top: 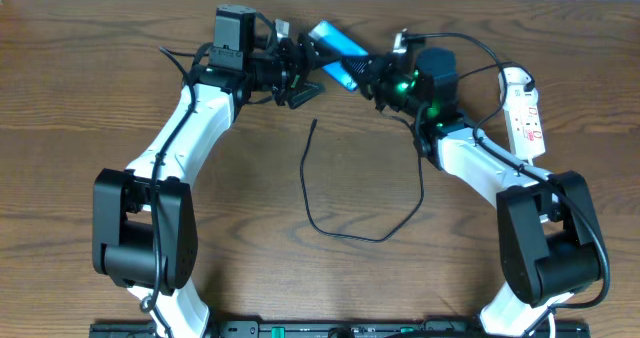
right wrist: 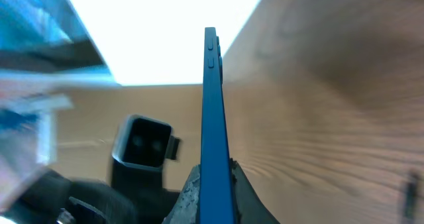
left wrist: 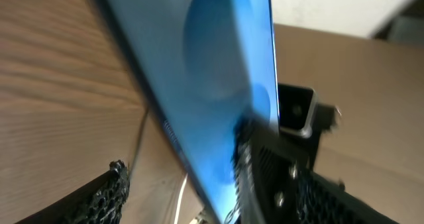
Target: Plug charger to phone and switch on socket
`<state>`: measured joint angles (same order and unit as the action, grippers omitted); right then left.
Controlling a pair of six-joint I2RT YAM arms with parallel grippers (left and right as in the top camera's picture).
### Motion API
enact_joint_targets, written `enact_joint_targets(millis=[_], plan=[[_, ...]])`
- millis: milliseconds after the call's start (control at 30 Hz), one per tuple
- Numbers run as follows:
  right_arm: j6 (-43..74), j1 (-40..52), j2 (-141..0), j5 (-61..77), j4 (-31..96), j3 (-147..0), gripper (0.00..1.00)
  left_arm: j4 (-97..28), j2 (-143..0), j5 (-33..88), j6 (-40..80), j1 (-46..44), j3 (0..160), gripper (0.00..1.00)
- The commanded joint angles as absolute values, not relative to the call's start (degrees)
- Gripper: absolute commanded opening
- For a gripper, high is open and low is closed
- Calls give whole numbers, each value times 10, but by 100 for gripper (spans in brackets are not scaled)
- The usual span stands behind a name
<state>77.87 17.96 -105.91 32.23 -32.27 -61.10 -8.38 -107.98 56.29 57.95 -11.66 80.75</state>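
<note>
The phone (top: 335,50), with a bright blue screen, is held tilted above the table's far middle. My right gripper (top: 364,76) is shut on its lower end. In the right wrist view the phone (right wrist: 212,105) stands edge-on, clamped between both fingers (right wrist: 213,179). My left gripper (top: 300,73) is open at the phone's left side. In the left wrist view the screen (left wrist: 199,71) runs between the spread fingers (left wrist: 182,168), close against the right one. The charger (top: 330,230) lies looped on the table, its tip (top: 313,124) free. The socket (top: 525,108) lies at the far right.
The charger's cable runs up behind my right arm toward the socket, and its plug end is hidden. A black cable curves by the socket's rounded end. The table's far edge lies just behind the phone. Both arms reach in from the table's near edge.
</note>
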Motion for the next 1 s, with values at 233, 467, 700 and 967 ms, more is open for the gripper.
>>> enact_joint_targets(millis=[233, 467, 700, 967], plan=[[1052, 180, -1058, 303, -369, -622, 1, -7, -1067, 608, 631, -86, 808, 80], [1097, 198, -1058, 287, -404, -622, 1, 55, -1067, 597, 674, -77, 808, 71], [1097, 222, -1058, 260, -409, -622, 1, 55, -1067, 571, 714, -77, 808, 64], [1096, 245, -1058, 235, -402, -622, 2, 55, -1067, 556, 732, -77, 808, 55]])
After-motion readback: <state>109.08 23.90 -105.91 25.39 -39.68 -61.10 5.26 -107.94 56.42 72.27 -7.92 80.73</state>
